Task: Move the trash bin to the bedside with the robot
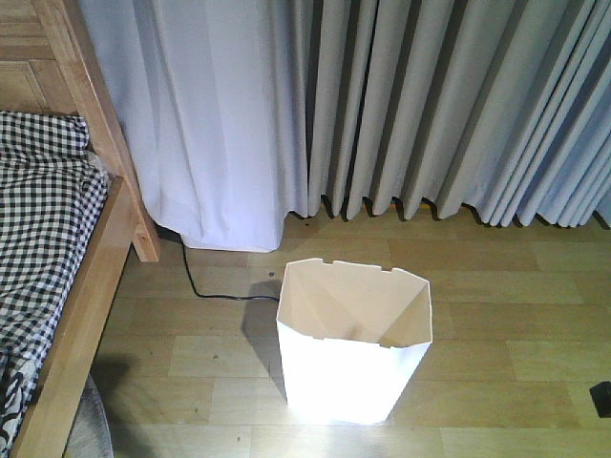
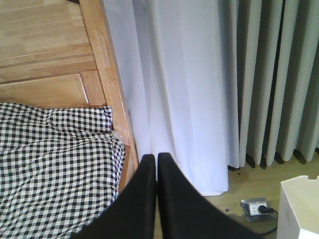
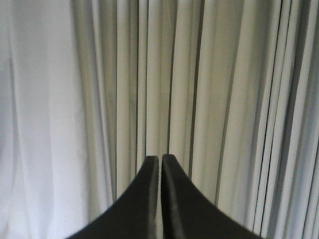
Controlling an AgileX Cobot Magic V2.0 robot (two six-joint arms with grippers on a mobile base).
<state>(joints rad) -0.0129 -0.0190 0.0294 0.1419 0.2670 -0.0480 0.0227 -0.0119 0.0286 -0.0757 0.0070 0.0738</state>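
The white trash bin (image 1: 351,343) stands upright and empty on the wooden floor, a little right of the bed's foot post (image 1: 100,124). Its corner shows at the lower right of the left wrist view as a white trash bin (image 2: 299,209). The bedside lies at the left: light-brown frame (image 2: 107,74) and black-and-white checked bedding (image 1: 38,219). My left gripper (image 2: 156,157) is shut, empty, pointing at the curtain beside the bed frame. My right gripper (image 3: 160,158) is shut and empty, facing only curtain folds. Neither gripper touches the bin.
Grey pleated curtains (image 1: 449,105) and a white sheer curtain (image 1: 205,114) hang along the back. A black cable (image 1: 205,286) runs on the floor from behind the sheer curtain to a floor socket (image 2: 256,207). A small dark object (image 1: 601,399) sits at the right edge.
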